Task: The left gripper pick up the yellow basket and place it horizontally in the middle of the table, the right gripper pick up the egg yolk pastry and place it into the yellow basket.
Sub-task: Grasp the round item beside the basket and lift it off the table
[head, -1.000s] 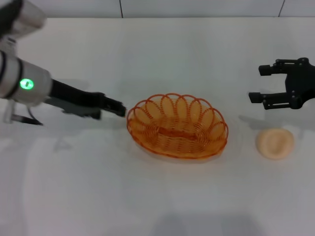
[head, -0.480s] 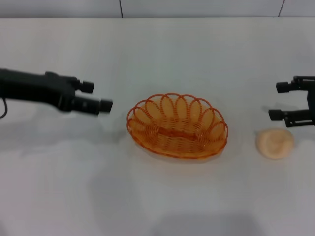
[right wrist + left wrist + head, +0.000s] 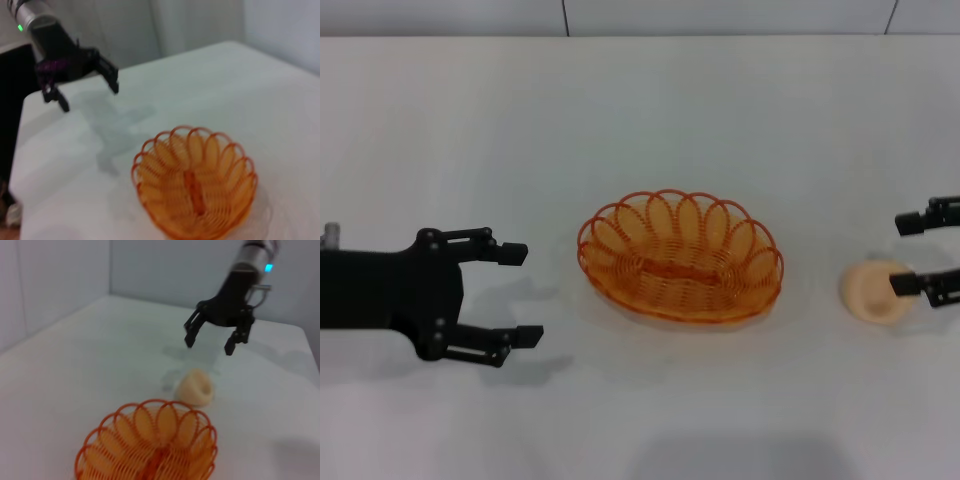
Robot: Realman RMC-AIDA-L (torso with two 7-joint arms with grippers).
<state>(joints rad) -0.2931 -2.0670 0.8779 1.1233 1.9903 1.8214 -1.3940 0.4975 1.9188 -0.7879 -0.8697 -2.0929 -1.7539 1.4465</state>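
The yellow basket [image 3: 680, 255] lies lengthwise on the middle of the white table [image 3: 640, 120], empty. It also shows in the left wrist view [image 3: 150, 447] and the right wrist view [image 3: 195, 182]. My left gripper [image 3: 528, 293] is open and empty, a short way left of the basket and apart from it; it also shows in the right wrist view [image 3: 90, 97]. The egg yolk pastry [image 3: 873, 293] sits on the table right of the basket, also in the left wrist view [image 3: 196, 387]. My right gripper [image 3: 900, 256] is open at the right edge, hovering just above the pastry [image 3: 209, 346].
A grey wall with tile seams runs along the table's far edge [image 3: 565, 15]. The table's left side ends at a dark drop in the right wrist view [image 3: 12, 125].
My left gripper has drawn back from the basket's left rim, moved up and toward the front, and now shows its open fingers. My right gripper has moved right and down, closer to the pastry.
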